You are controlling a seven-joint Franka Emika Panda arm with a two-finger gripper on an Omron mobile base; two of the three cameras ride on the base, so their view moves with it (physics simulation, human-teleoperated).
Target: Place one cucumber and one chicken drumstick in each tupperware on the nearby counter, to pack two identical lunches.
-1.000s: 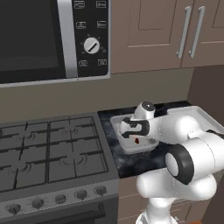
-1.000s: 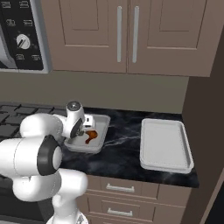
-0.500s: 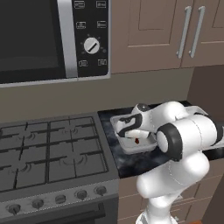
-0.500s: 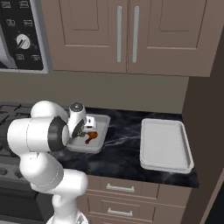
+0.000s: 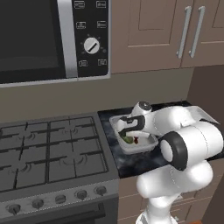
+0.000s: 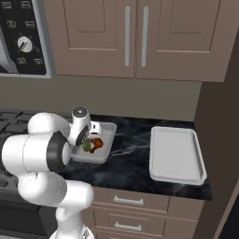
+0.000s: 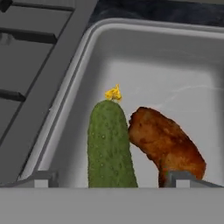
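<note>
Biggest risk I see: the claw [image 7: 109,183] is hanging really low in the near tupperware [image 7: 183,57], so if it tilts or swings sideways on the way out it could drag the cucumber [image 7: 109,144] or knock the drumstick [image 7: 168,142] lying right beside it. The fingers [image 7: 41,179] are spread wide either side of the cucumber, pinching nothing. Arm's folded low over the counter [image 6: 126,163], hand pointing down, and the second tupperware [image 6: 176,154] sits well off to its right with nothing in it yet.
</note>
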